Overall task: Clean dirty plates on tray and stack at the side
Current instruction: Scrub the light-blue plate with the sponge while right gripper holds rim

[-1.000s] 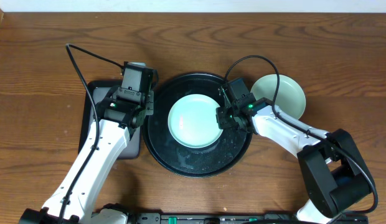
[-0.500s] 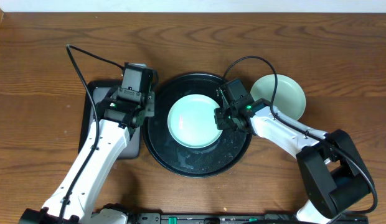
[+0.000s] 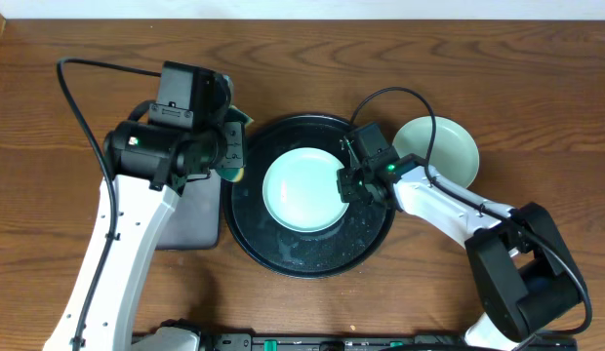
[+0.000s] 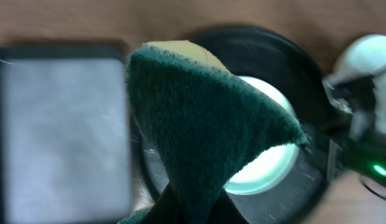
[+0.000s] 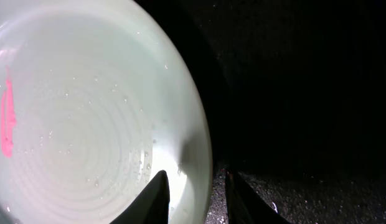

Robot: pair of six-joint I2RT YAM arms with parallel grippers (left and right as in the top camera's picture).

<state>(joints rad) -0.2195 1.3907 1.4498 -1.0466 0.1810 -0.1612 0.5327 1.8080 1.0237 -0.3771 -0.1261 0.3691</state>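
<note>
Wooden desk (image 3: 68, 58), dark grain, both arms reaching in from the near edge. Nearest on the left is the left arm (image 3: 117, 263), which crosses over a rectangular tray (image 3: 185, 219) with a black rim and grey inside, partly hidden under the arm. Just right of it is the round tray (image 3: 283, 255): glossy black, raised rim, droplets (image 3: 307, 255) on its near part. The mint plate (image 3: 302, 190) lies flat on the round tray, roughly centred. Right wrist view shows a pink smear (image 5: 6, 118) on its inner face and fine water beads around that. The right arm (image 3: 449, 205) comes in from the near right. The right claw (image 5: 196, 190) is at the mint plate's right rim, one finger inside the plate, the other outside over the round tray, rim between them. It just straddles the rim, not gripping it. The left claw (image 3: 229, 148) is pinching a sponge (image 4: 199, 124), dark green scrub face with yellow backing, bent in the grip. It hangs over the round tray's left rim, between the two trays, left of the mint plate and not over it. Farthest is the pale plate (image 3: 449, 146), on the desk just beside the round tray's far right rim. Any contact there is hidden by the right arm. A black cable (image 3: 400, 93) arches above it.
</note>
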